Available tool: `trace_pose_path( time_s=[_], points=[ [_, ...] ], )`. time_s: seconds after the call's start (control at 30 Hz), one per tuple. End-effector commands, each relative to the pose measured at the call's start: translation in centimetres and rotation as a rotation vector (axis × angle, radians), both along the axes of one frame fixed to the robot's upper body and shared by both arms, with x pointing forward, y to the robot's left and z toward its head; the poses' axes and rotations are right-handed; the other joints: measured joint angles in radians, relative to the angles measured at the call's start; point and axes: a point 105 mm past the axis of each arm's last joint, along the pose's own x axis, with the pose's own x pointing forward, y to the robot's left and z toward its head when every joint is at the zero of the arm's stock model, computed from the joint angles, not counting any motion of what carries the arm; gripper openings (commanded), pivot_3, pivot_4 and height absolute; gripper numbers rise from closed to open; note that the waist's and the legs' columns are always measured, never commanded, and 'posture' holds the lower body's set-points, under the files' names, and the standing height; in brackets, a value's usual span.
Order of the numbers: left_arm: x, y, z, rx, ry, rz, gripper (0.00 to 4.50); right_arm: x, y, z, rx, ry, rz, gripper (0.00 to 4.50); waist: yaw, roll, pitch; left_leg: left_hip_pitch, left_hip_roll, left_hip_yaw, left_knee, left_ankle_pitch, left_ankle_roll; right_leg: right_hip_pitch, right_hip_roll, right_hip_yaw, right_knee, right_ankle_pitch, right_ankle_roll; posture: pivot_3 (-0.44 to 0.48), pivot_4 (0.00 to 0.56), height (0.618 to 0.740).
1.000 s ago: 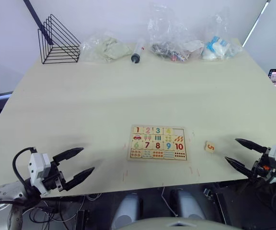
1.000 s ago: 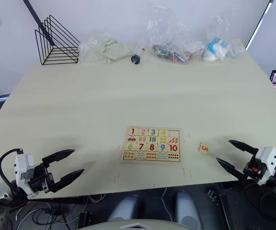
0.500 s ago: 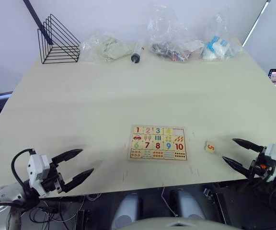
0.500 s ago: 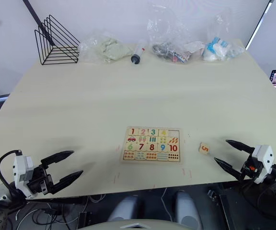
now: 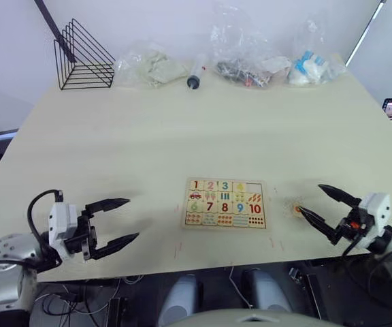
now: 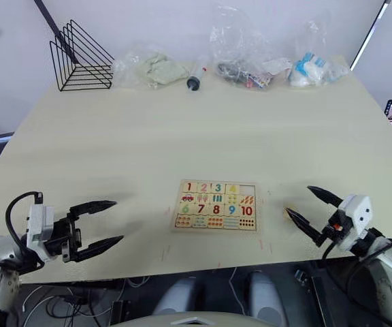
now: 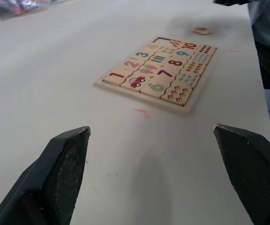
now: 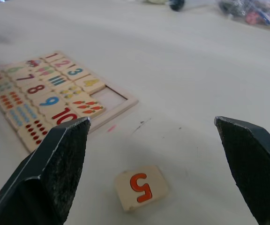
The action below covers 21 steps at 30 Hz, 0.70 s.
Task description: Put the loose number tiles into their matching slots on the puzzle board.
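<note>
The flat rectangular pale-wood puzzle board [image 5: 224, 203] is lying on the cream worktop [image 5: 182, 122], its top row holding tiles 1 to 4 and one bare square slot [image 8: 109, 96] at its right end. The small pale-wood tile printed with an orange 5 [image 8: 141, 187] is resting at the board's 3 o'clock — below the spread fingertips of the right end effector [image 5: 320, 205], untouched. The left end effector [image 5: 117, 221] is hovering released, well apart at 9 o'clock.

The puzzle board [image 8: 55, 101] at centre frame is pale matt wood, as is the loose tile 5 [image 8: 142, 186]. The table [image 5: 182, 122] has a smooth matt cream surface. Upper left, the rack [image 5: 80, 58] is thin black wire; the top-edge bags [image 5: 240, 51] are glossy clear plastic.
</note>
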Motion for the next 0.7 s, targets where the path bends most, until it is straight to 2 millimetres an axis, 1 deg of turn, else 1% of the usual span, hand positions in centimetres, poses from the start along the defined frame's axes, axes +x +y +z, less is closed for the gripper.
trace_pose_path(
  time_s=[0.03, 0.13, 0.33, 0.5, 0.63, 0.7],
  points=[
    [0.3, -0.1, 1.1, 0.011, -0.032, -0.073, 4.5, -0.2, 0.9, 0.7, 0.009, 0.0, -0.061, 4.45, -0.002, 0.0, 0.0, 0.0, 0.0, -0.001, 0.0, 0.0, 0.0, 0.0, 0.0, 0.0, 0.0, 0.0, 0.0, 0.0, 0.15, 0.74],
    [0.7, -0.4, 1.7, 0.011, -0.042, -0.112, 4.5, -1.0, 2.0, 0.0, 0.013, 0.047, -0.066, 4.45, -0.002, 0.0, 0.0, 0.0, 0.0, -0.001, 0.0, 0.0, 0.0, 0.0, 0.0, 0.0, 0.0, 0.0, 0.0, 0.0, 0.15, 0.74],
    [0.9, -0.8, 2.4, 0.034, -0.051, -0.188, 4.5, -2.2, 2.4, -2.4, -0.024, 0.165, -0.168, 4.45, -0.003, 0.001, 0.001, 0.0, 0.0, -0.002, -0.001, 0.0, 0.0, -0.001, 0.0, 0.0, -0.001, 0.0, 0.0, 0.0, 0.15, 0.74],
    [1.1, -1.1, 3.0, 0.045, -0.056, -0.215, 4.5, -2.5, 2.6, -3.2, -0.014, 0.211, -0.228, 4.45, -0.003, 0.002, 0.002, 0.0, 0.0, -0.001, -0.001, 0.0, 0.0, -0.001, 0.0, 0.0, -0.001, 0.0, 0.0, 0.0, 0.15, 0.74],
    [1.1, -1.2, 3.2, 0.045, -0.056, -0.223, 4.5, -3.1, 3.5, -3.8, -0.001, 0.251, -0.211, 4.45, -0.004, 0.002, 0.002, 0.0, 0.001, -0.002, -0.001, 0.0, 0.0, -0.001, 0.001, 0.0, 0.0, 0.0, 0.0, 0.0, 0.15, 0.74],
    [1.1, -1.4, 3.3, 0.043, -0.055, -0.228, 4.5, -3.2, 3.5, -4.4, 0.0, 0.277, -0.216, 4.45, -0.004, 0.002, 0.002, -0.001, 0.001, -0.002, -0.001, 0.0, 0.0, -0.002, 0.001, 0.0, -0.001, 0.0, 0.0, 0.0, 0.15, 0.74]
  ],
)
